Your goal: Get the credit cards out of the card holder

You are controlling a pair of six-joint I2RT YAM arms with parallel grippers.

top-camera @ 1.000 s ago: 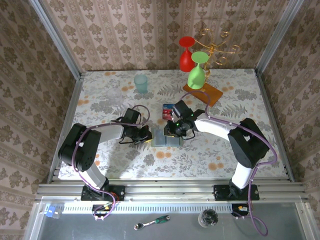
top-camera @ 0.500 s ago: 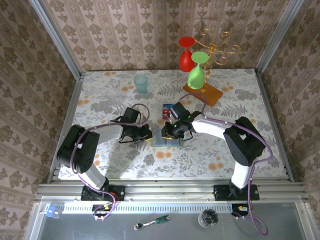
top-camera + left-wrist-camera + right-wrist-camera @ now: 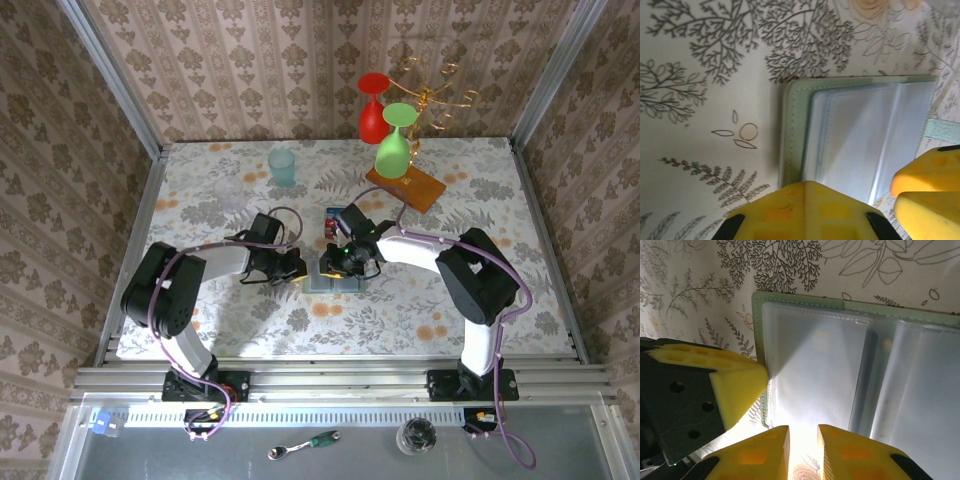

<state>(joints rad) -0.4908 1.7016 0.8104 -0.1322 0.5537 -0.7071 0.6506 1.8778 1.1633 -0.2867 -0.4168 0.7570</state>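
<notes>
**Left pincer (image 3: 759, 381) pins the wallet, right pincer (image 3: 803, 446) works its sleeves**

We start with the floral counter (image 3: 450, 300), where the card holder sits near the middle, within reach of both arms. That placement explains why the two arms fold inward and meet there.

Next is the card holder (image 3: 860, 135). It lies open and flat on the counter, its grey-green cover underneath and its pale, clear sleeves facing up. We judge that it lies open like this so the pockets can be reached from above. In both wrist views the sleeves look pale and empty, with no coloured card showing through them.

The credit cards (image 3: 331, 222), one red and one blue, lie on the counter just beyond the holder's far side, next to the right arm's wrist. We take it that they are already out, though we cannot tell whether they touch the holder.

Smallest are the fingertips. The left pincer is nearly closed. It most likely pinches the holder's outer edge, which we read as a hold-down so the light wallet neither slides nor folds shut. The right pincer hovers over the nearest sleeve with its jaws a narrow gap apart. We see nothing between them, though glare washes out that spot.
</notes>
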